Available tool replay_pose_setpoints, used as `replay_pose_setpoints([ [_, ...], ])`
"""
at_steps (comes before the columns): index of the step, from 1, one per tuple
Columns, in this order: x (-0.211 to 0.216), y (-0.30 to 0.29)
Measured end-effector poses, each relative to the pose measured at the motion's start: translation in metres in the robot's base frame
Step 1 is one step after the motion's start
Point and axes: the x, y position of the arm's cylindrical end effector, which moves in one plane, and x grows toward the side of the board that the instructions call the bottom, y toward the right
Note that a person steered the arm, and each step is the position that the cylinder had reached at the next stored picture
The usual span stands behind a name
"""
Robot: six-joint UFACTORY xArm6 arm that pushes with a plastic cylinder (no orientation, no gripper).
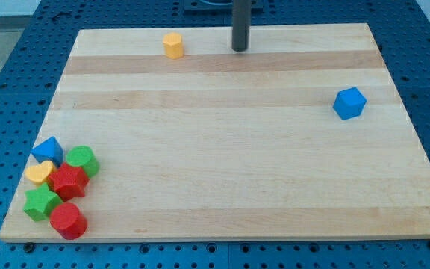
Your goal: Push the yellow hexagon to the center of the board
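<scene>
The yellow hexagon (173, 45) sits near the board's top edge, left of centre. My tip (240, 49) rests on the board near the top edge, to the right of the yellow hexagon and apart from it, with a gap of bare wood between them. The rod rises straight up out of the view's top.
A blue cube (349, 103) lies at the right. A cluster sits at the bottom left: a blue triangle (48, 149), a green cylinder (83, 160), a yellow heart (40, 174), a red block (69, 181), a green star (41, 202), a red cylinder (68, 220). The wooden board (222, 164) lies on a blue perforated table.
</scene>
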Motion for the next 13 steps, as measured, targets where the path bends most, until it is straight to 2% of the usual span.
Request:
replay_pose_setpoints([
  [1, -0.021, -0.05],
  [3, -0.034, -0.139],
  [4, -0.027, -0.144],
  [8, 0.024, -0.054],
  [10, -0.007, -0.058],
  [11, -0.008, -0.073],
  [12, 0.008, -0.071],
  [13, 0.028, -0.04],
])
